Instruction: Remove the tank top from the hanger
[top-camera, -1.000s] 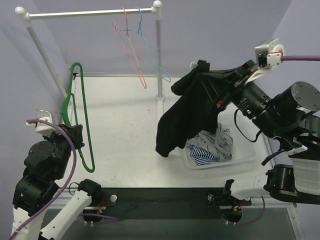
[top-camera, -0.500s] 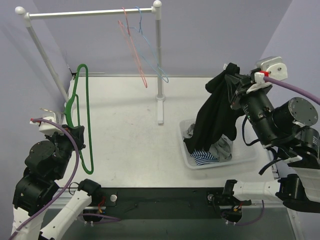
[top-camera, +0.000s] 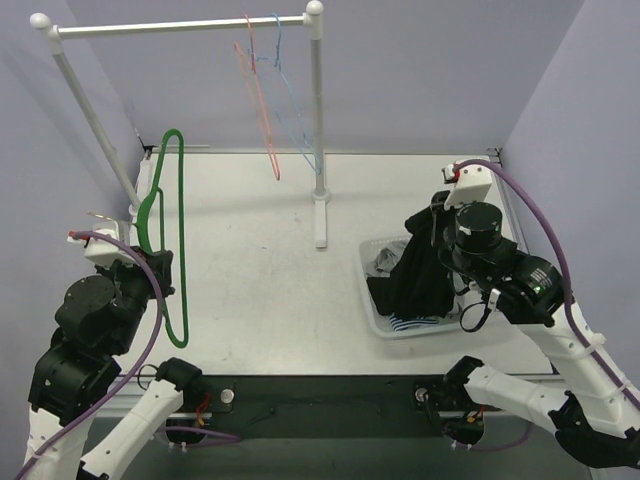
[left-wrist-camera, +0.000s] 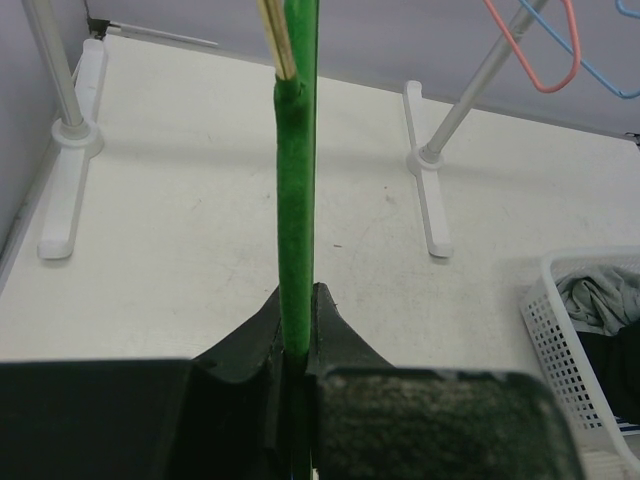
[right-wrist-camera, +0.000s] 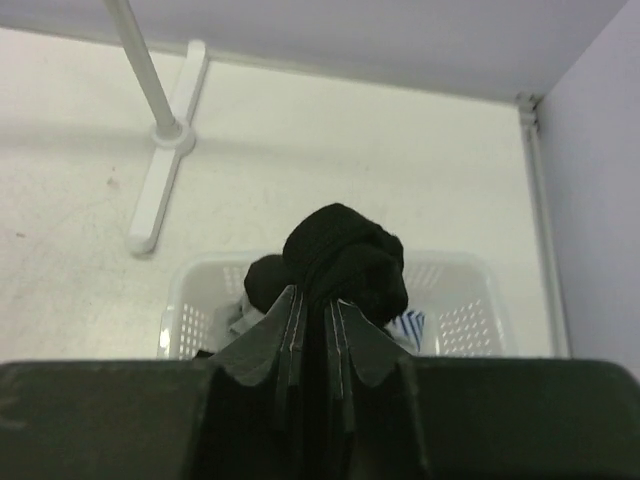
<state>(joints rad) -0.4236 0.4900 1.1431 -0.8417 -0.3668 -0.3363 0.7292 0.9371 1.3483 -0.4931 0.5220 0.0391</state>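
Tank top (top-camera: 415, 280) is off the green hanger (left-wrist-camera: 296, 200). It hangs from the right gripper (right-wrist-camera: 318, 302), jaws clamped on its bunched top, lower end in the white basket (top-camera: 371, 300). Left gripper (left-wrist-camera: 297, 335) is pinched on the bare hanger. Looks like drop-off: next, right jaws part over the basket.

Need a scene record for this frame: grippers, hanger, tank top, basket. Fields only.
left gripper: shut on green hanger, which is held upright with no garment on it
right gripper: shut on black tank top, fabric bunched at the fingers
tank top position: hangs from the gripper down into white basket, over other clothes
task state: tank top off the hanger, not yet released
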